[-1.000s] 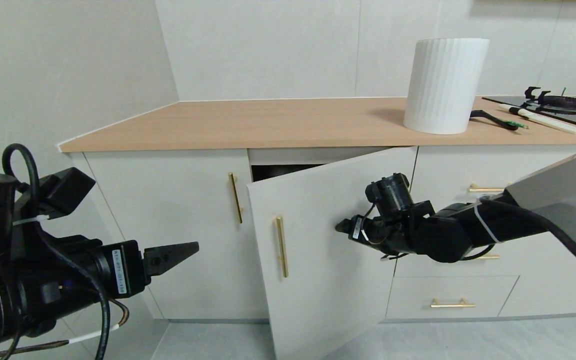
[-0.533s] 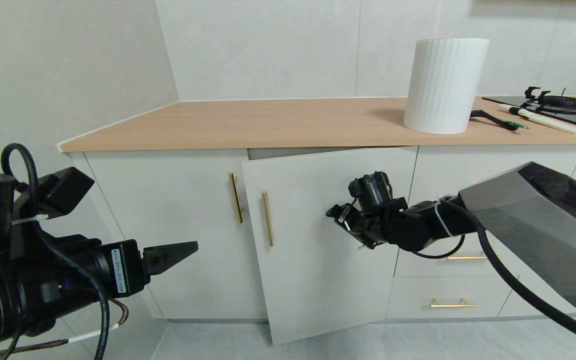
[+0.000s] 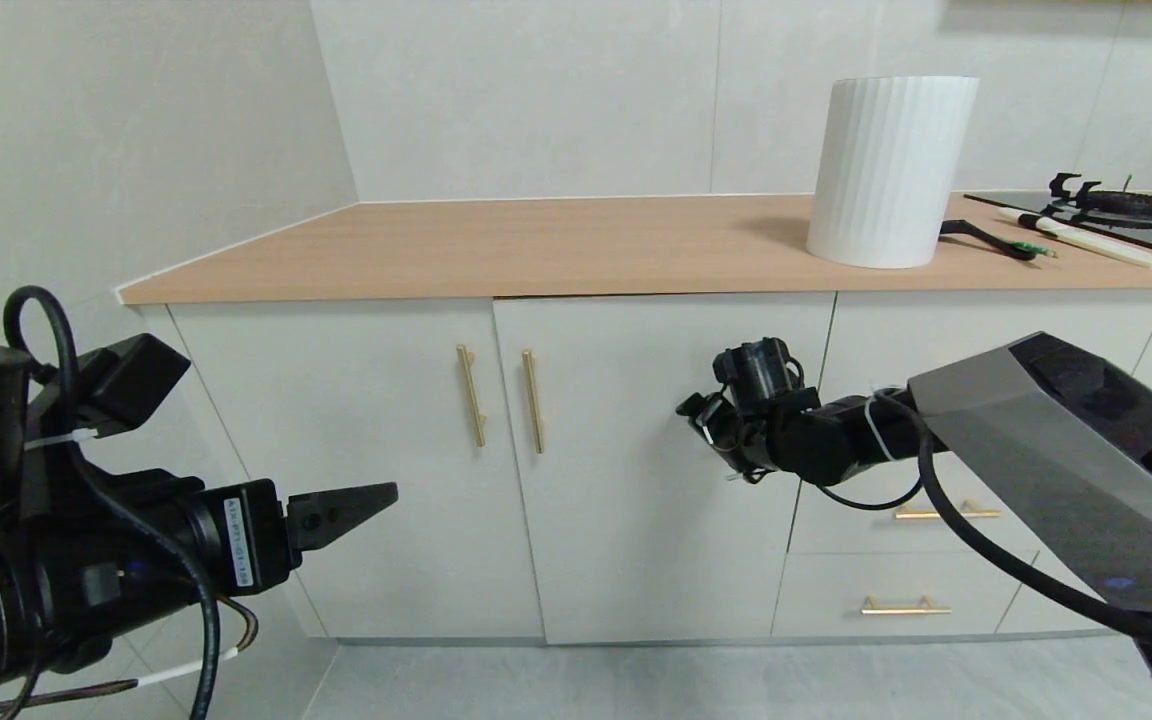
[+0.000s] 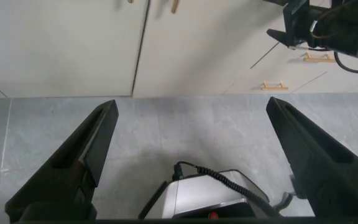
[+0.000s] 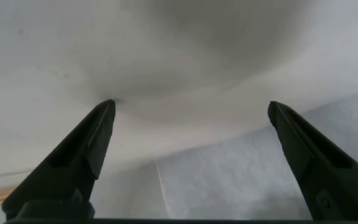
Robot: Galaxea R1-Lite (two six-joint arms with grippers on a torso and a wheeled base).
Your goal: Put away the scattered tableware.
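- Tableware: black-handled utensil [image 3: 986, 238] and long cream utensil [image 3: 1076, 237] lie on wood desk [image 3: 536, 245], far right, w/ a small green bit [image 3: 1036, 249] between them; cream one's far end reaches the black stove grate [image 3: 1126, 205].
- Tall white ribbed container [image 3: 889, 170] stands upright on desk, just beside black utensil.
- Writing: white sticker on left arm, print too small to make out.
- Right gripper [image 3: 701, 415] stretched fwd, tip at face of shut cabinet door [image 3: 656, 520]; contact can't be told. Its fingers [image 5: 79, 155] spread apart, nothing between.
- Left gripper [image 3: 376, 497] held low, well apart from cabinet front; fingers [image 4: 86, 155] wide apart, empty, over grey floor [image 4: 185, 124].
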